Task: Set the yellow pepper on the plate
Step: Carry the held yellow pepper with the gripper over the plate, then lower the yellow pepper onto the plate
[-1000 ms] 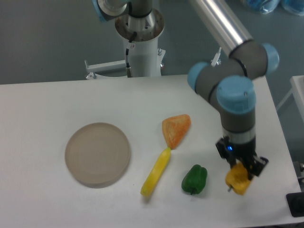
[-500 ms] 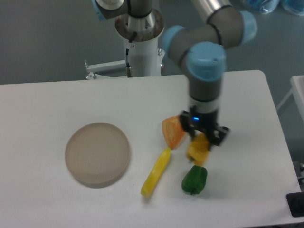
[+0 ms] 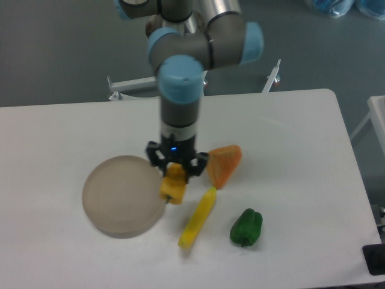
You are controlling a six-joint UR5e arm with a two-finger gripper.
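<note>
The yellow pepper point(image 3: 174, 187) is held in the closed gripper point(image 3: 175, 170), apparently lifted clear of the worktop point(image 3: 289, 132), at the right rim of the plate point(image 3: 120, 194). The plate is set toward the worktop's front left.

Small yellow pepper point(image 3: 174, 186) held aloft at right rim of round, flat tan plate point(image 3: 120, 195)

gripper point(image 3: 175, 174) clasping yellow pepper point(image 3: 174, 186), at plate point(image 3: 120, 195) right rim
</note>
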